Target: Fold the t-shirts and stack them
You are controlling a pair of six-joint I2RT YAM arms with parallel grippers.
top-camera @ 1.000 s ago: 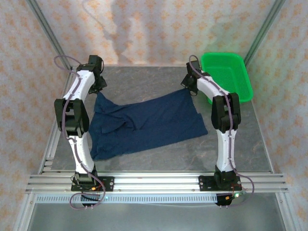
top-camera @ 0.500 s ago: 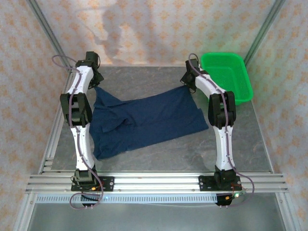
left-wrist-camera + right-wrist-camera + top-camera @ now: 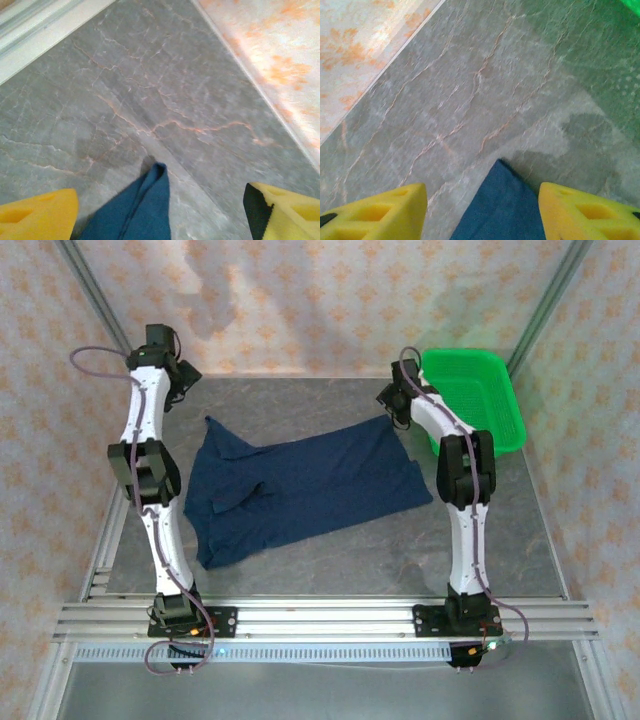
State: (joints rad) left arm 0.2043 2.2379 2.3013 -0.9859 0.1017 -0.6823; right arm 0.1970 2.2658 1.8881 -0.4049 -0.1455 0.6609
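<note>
Shirt (image 3: pixel 300 490) lies spread on table (image 3: pixel 380 560), ready for folding; left gripper (image 3: pixel 160 205) and right gripper (image 3: pixel 482 205) hover over its far corners, fingers apart (nothing pinched).

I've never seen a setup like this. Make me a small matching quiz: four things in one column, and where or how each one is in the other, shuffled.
Things:
1. dark navy blue cloth t-shirt
2. bright green plastic mesh basket
3. left tool
4. right tool

Places or states:
A. open, by the shirt's far right corner
B. at the far right corner of the grey marbled table
C. lying spread out and wrinkled mid-table
D. open, by the shirt's far left corner

Pairs: 1-C, 2-B, 3-D, 4-A
</note>
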